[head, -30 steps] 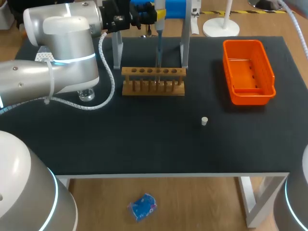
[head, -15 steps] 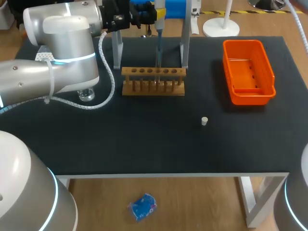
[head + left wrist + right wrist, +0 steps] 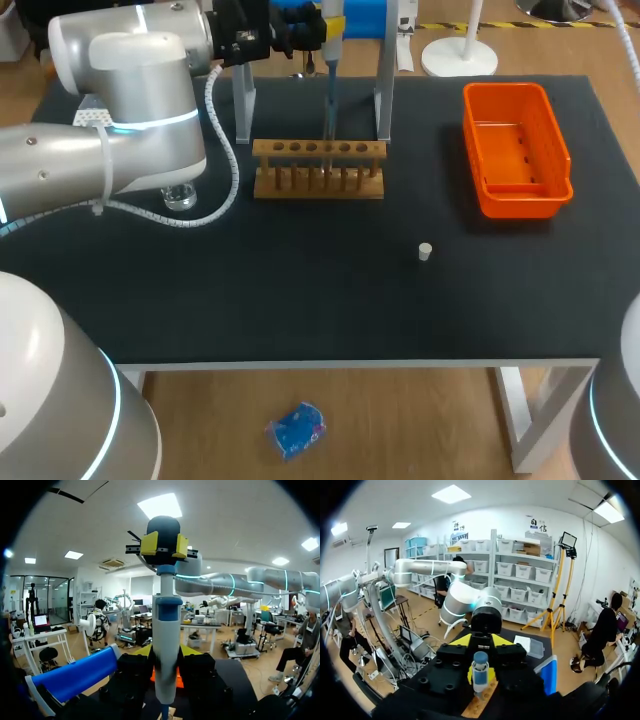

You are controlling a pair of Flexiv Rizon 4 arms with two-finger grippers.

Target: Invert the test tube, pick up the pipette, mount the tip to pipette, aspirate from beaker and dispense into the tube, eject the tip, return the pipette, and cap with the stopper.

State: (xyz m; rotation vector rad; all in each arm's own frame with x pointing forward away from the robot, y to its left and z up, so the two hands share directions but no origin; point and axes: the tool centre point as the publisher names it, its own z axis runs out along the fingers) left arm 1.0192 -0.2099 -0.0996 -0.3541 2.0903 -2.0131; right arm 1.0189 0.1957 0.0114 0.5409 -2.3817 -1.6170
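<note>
My left gripper [image 3: 312,36], at the table's back, is shut on the white and blue pipette [image 3: 331,30], which it holds upright. In the left wrist view its black fingers [image 3: 134,667] clamp the pipette [image 3: 166,630] from both sides. The pipette's thin lower end reaches down to the holes of the wooden tube rack [image 3: 318,170]. My right gripper [image 3: 164,544] hangs beyond and above the pipette's top, its yellow tips apart and empty. From the right wrist view, the pipette's blue-capped top [image 3: 480,670] shows over the rack [image 3: 479,702]. A small white stopper [image 3: 425,251] lies alone on the black mat.
An orange bin [image 3: 480,150] stands at the right. A glass beaker [image 3: 180,197] sits partly hidden under my left arm. The pipette stand's light grey legs [image 3: 243,105] rise behind the rack. Open mat lies between the rack and the front edge.
</note>
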